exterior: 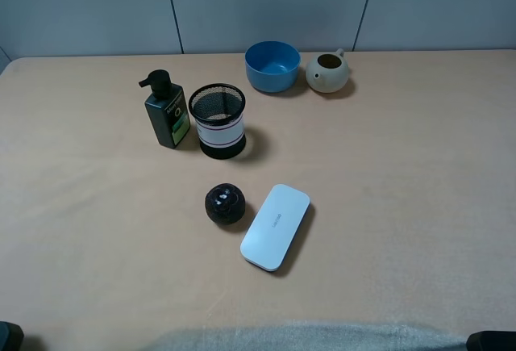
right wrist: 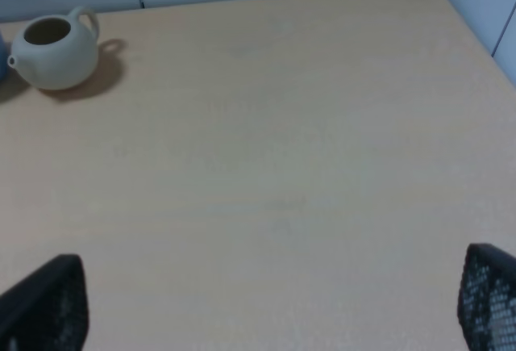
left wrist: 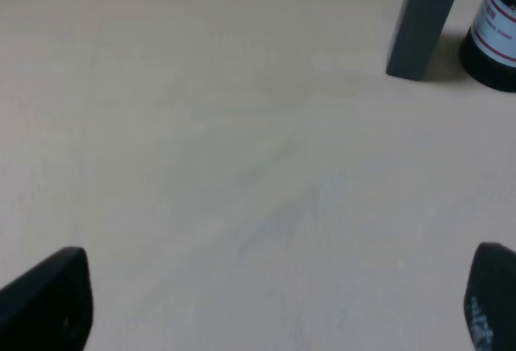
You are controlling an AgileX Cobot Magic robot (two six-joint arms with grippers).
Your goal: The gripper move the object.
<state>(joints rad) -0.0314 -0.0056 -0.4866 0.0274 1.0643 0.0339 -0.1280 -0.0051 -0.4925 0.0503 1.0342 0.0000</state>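
Note:
The beige-grey teapot-like pot (exterior: 327, 72) stands upright at the back of the table, right of the blue bowl. It also shows in the right wrist view (right wrist: 53, 52), far from that gripper. My right gripper (right wrist: 266, 302) is open and empty, its two black fingertips (right wrist: 48, 302) spread wide over bare table. My left gripper (left wrist: 274, 298) is open and empty too, its fingertips (left wrist: 48, 298) wide apart over bare table. In the exterior high view only dark bits of the arms show at the bottom corners.
A blue bowl (exterior: 272, 65) sits beside the pot. A dark pump bottle (exterior: 167, 113) and a black mesh cup (exterior: 218, 121) stand left of centre. A black glossy ball (exterior: 225, 203) and a white flat case (exterior: 276, 226) lie in the middle. The bottle (left wrist: 421, 24) and cup (left wrist: 493, 32) show in the left wrist view.

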